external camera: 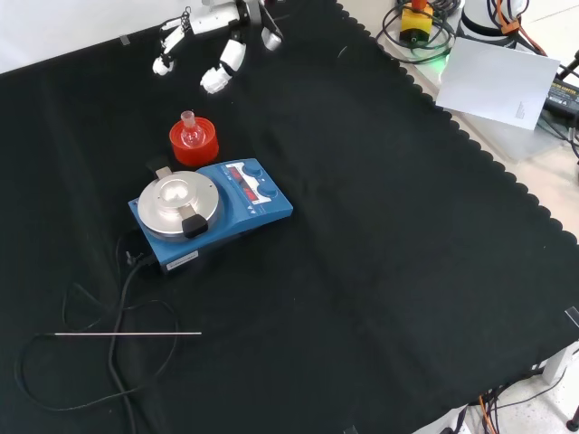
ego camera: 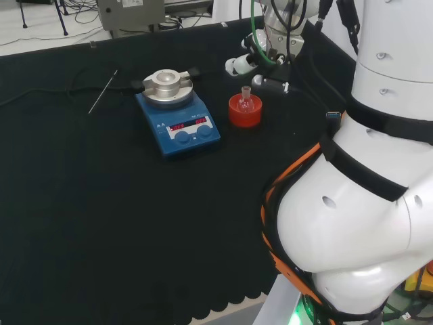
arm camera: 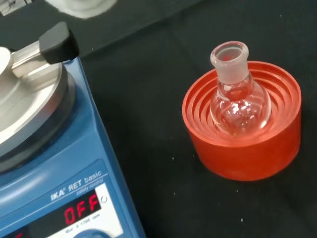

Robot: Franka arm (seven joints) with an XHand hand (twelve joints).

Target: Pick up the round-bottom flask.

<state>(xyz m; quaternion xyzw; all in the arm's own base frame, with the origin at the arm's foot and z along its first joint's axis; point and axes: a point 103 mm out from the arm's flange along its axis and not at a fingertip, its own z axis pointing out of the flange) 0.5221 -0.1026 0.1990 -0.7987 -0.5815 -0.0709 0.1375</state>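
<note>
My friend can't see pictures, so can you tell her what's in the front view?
A small clear round-bottom flask sits upright in a red ribbed stand on black cloth, just beyond a blue hotplate with a round silver top. The robot's black and white hand hovers farther back with fingers relaxed, holding nothing, and a thin metal rod lies nearer the camera.

A bench under black cloth [external camera: 380,271] carries a blue hotplate stirrer [external camera: 213,215]; a red ribbed stand [external camera: 193,140] sits just beyond it in the front view; a thin metal rod [external camera: 127,334] and the stirrer's black cable [external camera: 118,362] lie nearer the camera than it.
</note>
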